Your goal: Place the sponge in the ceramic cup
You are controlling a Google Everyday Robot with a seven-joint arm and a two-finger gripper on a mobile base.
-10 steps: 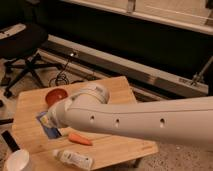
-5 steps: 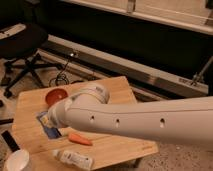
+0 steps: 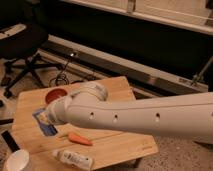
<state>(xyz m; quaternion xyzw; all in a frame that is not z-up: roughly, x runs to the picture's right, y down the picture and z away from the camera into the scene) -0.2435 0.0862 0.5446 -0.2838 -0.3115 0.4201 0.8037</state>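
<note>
- The sponge is probably light, soft and squashy. It would give under a pinch and spring back, and it is neither fragile nor likely to slip.
- A hold across its narrow width, near the middle, seems the surest. Its flatness leaves little edge to catch.
- It looks like a small flat blue rectangle with a paler face, partly covered by the end of the white arm.
- It is held in the gripper above the wooden table, just in front of the red bowl on the camera's side. It is not in the cup.
- The gripper is at the arm's end, also just in front of the red bowl and right over the sponge. It is gripping the sponge, though I cannot tell how far it is open or closed.
- The ceramic cup is plain white, wide-rimmed and upright. It stands well apart from the red bowl, nearer the camera and further towards the view's left.
- An orange carrot and a clear bottle lie nearer the camera than the red bowl, on the side away from the cup.
</note>
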